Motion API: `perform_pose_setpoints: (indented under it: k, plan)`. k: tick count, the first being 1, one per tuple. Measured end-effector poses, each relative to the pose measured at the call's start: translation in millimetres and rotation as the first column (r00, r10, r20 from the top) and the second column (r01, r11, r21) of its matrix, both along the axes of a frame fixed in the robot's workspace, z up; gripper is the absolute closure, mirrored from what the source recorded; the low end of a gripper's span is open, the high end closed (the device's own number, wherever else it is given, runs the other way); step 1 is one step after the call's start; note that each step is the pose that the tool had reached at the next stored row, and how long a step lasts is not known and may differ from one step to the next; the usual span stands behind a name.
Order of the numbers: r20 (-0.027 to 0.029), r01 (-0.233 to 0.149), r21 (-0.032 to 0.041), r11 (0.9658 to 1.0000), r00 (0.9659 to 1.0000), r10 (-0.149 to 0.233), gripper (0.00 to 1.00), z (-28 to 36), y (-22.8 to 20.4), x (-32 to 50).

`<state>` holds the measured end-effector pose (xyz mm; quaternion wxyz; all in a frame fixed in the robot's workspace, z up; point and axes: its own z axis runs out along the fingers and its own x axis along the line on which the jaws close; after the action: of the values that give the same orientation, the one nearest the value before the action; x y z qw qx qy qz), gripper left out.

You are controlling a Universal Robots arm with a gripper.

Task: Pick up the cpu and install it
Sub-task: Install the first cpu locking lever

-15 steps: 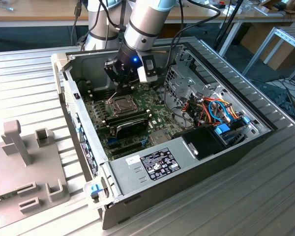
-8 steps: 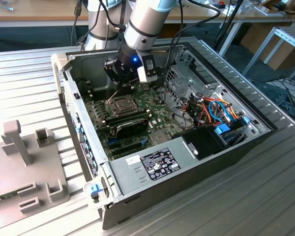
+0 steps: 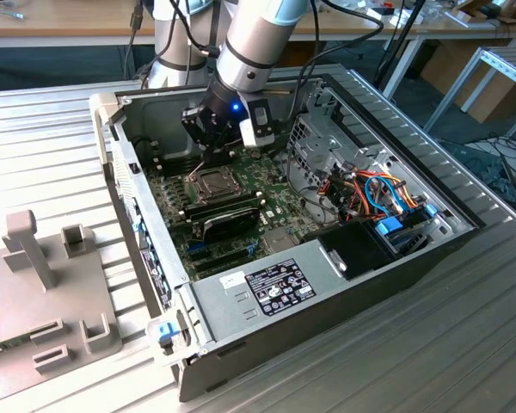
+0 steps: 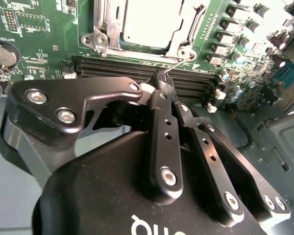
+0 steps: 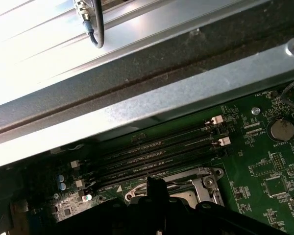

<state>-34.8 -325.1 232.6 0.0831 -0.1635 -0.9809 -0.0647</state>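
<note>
The cpu (image 4: 146, 22) shows a dull silver-grey top and lies flat inside the hinged metal socket frame (image 4: 106, 30) on the green motherboard (image 4: 34, 29). In the exterior view the socket (image 3: 213, 181) sits just below my gripper (image 3: 210, 148). My gripper (image 4: 159, 78) is shut, its black fingertips pressed together over the memory slots (image 4: 127, 68), a short way from the socket's edge. A thin wire lever (image 4: 179, 58) runs from the socket corner to the fingertips; whether they pinch it I cannot tell. In the first wrist view the fingertips (image 5: 153, 188) stand beside the socket (image 5: 196, 188).
The board lies in an open grey computer case (image 3: 241, 288) on a slatted metal table (image 3: 52, 129). A black oblong module (image 3: 228, 225) sits in front of the socket. Drive bays and coloured cables (image 3: 374, 194) fill the exterior view's right. A coin battery (image 5: 280, 129) and the case wall (image 5: 137, 110) lie close by.
</note>
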Motion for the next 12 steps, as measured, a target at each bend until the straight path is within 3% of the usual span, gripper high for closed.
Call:
perform_pose_setpoints:
  k: [12]
  plan:
    - [-0.0002,0.001,0.0011,1.0,1.0,-0.001,0.89,-6.8,-0.1,1.5]
